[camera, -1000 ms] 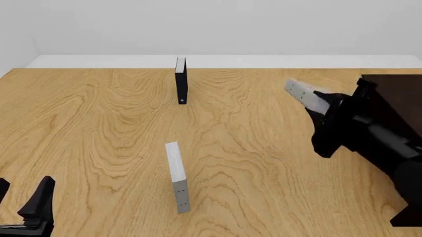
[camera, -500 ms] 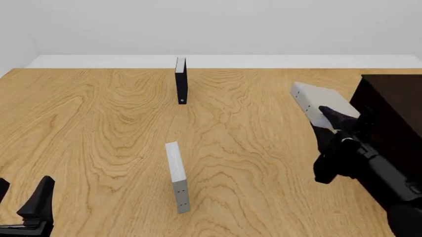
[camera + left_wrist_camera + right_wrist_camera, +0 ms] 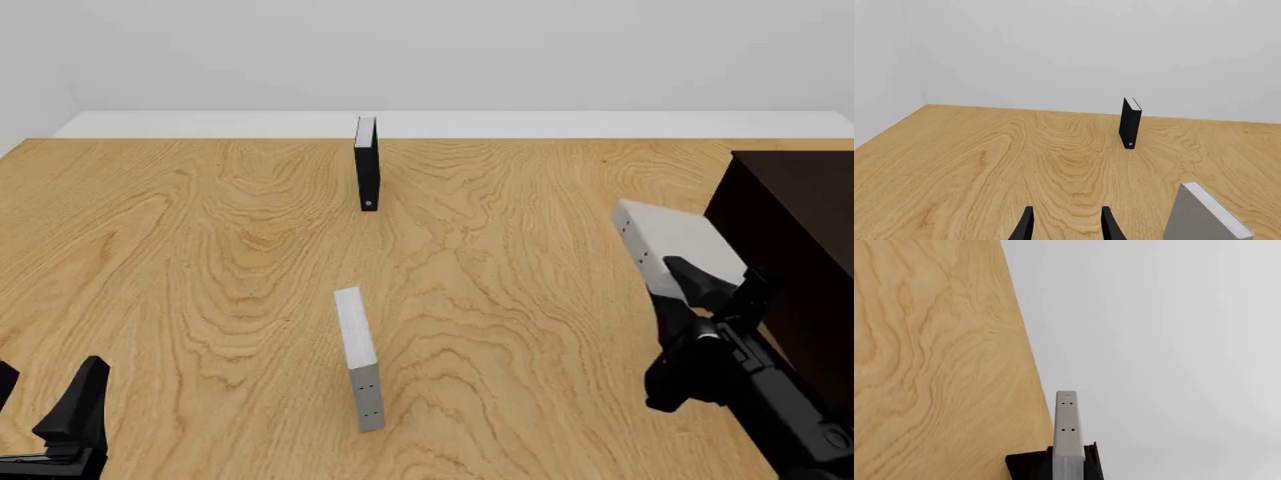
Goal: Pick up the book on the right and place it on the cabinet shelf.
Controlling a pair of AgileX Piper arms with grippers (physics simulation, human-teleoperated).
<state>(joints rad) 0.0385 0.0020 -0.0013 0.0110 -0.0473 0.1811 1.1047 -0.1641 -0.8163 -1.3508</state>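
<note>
Three books show in the front view, and the bulkiest of them, the book (image 3: 674,248), is light grey with a broad blank cover and a narrow face carrying small dark dots. It is lifted off the table (image 3: 200,230) and tilted, clamped between the fingers of the right gripper (image 3: 707,282), just beside the near-black cabinet (image 3: 794,250) at the table's right edge. In the right wrist view the book (image 3: 1067,432) appears edge-on as a slim grey slab, with two pairs of dots, rising from between the black fingers.

A thin grey-white book (image 3: 358,357) stands upright near the table's middle, and a thin black book (image 3: 366,163) stands upright farther back. The left gripper (image 3: 47,425) sits at the near left corner with its fingers apart, holding nothing. From the left wrist view, those fingertips (image 3: 1026,225) frame bare wood.
</note>
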